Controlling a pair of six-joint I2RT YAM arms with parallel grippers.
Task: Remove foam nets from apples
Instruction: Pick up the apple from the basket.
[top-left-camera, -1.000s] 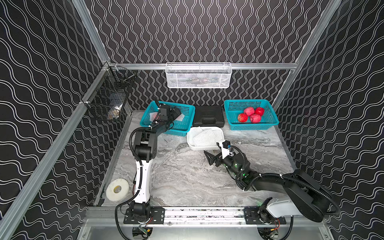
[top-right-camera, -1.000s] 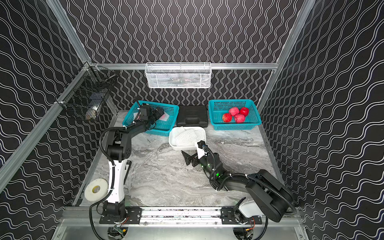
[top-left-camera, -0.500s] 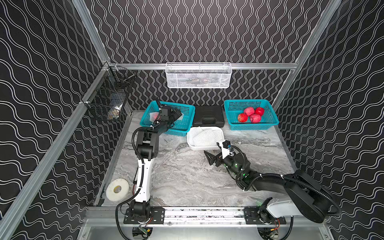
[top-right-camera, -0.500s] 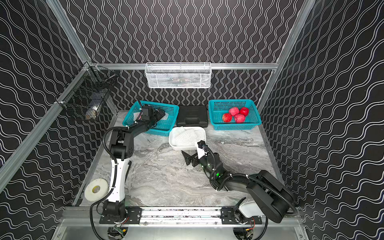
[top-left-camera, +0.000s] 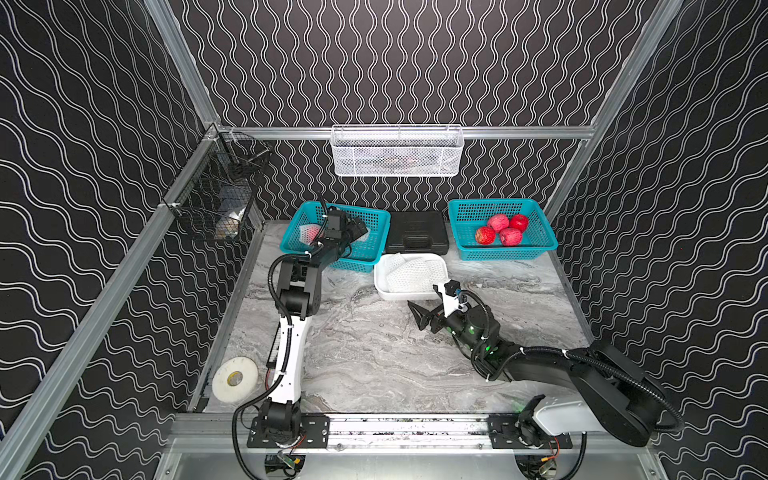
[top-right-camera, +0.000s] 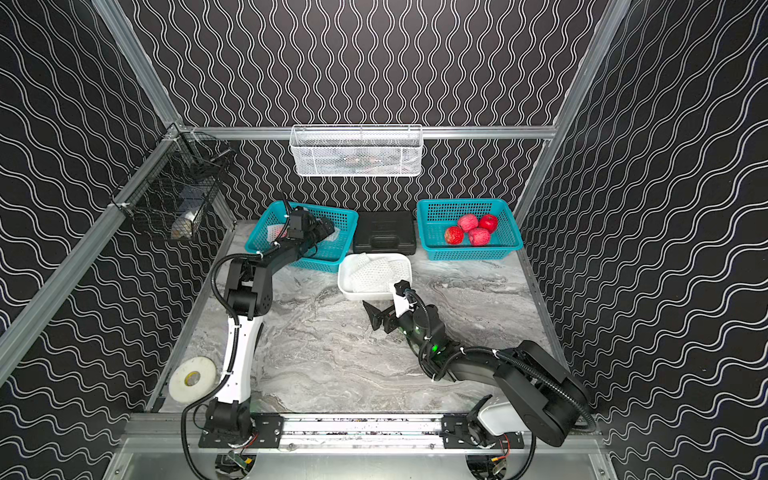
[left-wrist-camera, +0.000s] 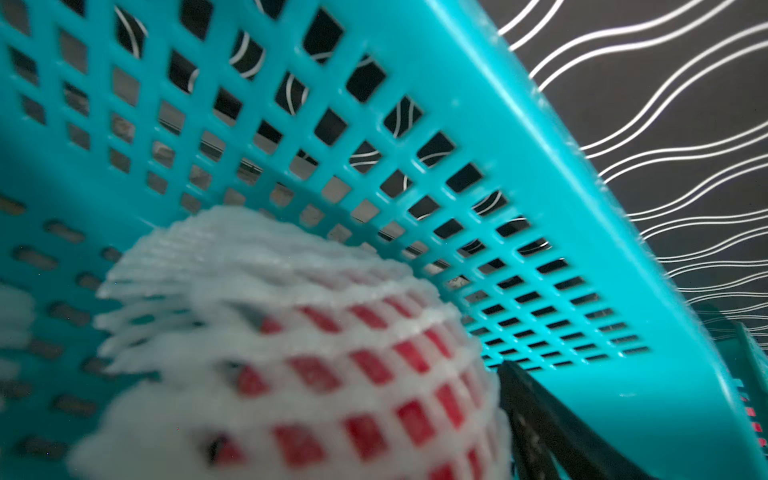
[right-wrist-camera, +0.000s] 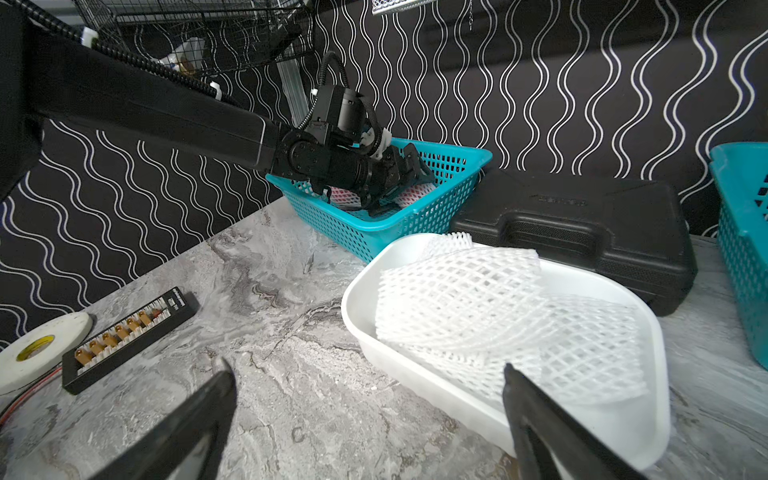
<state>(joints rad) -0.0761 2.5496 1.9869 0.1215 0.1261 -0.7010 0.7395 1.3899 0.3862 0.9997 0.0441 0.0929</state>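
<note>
My left gripper (top-left-camera: 356, 231) reaches into the left teal basket (top-left-camera: 365, 266). It stands open round an apple in a white foam net (left-wrist-camera: 311, 365), and one finger (left-wrist-camera: 536, 415) lies against the net; the other finger is hidden. A second netted apple (top-left-camera: 309, 233) lies beside it. Several bare red apples (top-left-camera: 503, 229) sit in the right teal basket (top-left-camera: 500, 204). Loose foam nets (right-wrist-camera: 498, 316) fill the white tub (right-wrist-camera: 436, 386). My right gripper (right-wrist-camera: 368, 368) hangs open and empty over the table, just in front of the tub.
A black case (top-left-camera: 415, 232) lies between the two baskets. A tape roll (top-left-camera: 235, 378) and a black terminal strip (right-wrist-camera: 129, 336) lie at the front left. A white wire basket (top-left-camera: 397, 151) and a black wire basket (top-left-camera: 220, 199) hang on the walls.
My left arm has shifted a little deeper into the left basket, over the netted apple. The right arm has not moved.
</note>
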